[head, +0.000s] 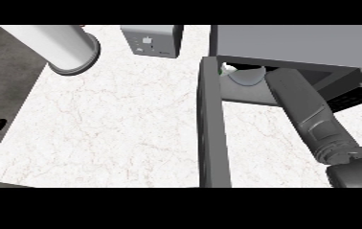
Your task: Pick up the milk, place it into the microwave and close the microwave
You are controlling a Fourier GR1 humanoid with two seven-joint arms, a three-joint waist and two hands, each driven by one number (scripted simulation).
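You are looking steeply down on a white marbled desk [113, 122], and your right forearm [311, 110] runs from the lower right at about five o'clock up toward one o'clock, disappearing into the mouth of the microwave [283, 41]. Your right hand itself is hidden inside the cavity, so you cannot tell how far its fingers are spread or whether they are round anything. Just left of where the forearm enters, at the front lip of the cavity, you can make out a pale rounded shape with a touch of green beside it [240, 74]; that looks like the milk, sitting inside the microwave on its floor, though most of it is covered by the roof and your arm. The microwave door [213, 127] stands wide open, seen edge-on as a long dark grey bar running from the cavity's left corner down toward six o'clock. Your left hand shows nowhere in the view. At eleven o'clock a white cylinder [67, 48] with a grey rim leans over the desk, and at twelve o'clock a small grey box [150, 40] with pale markings stands well apart from the microwave's left side.
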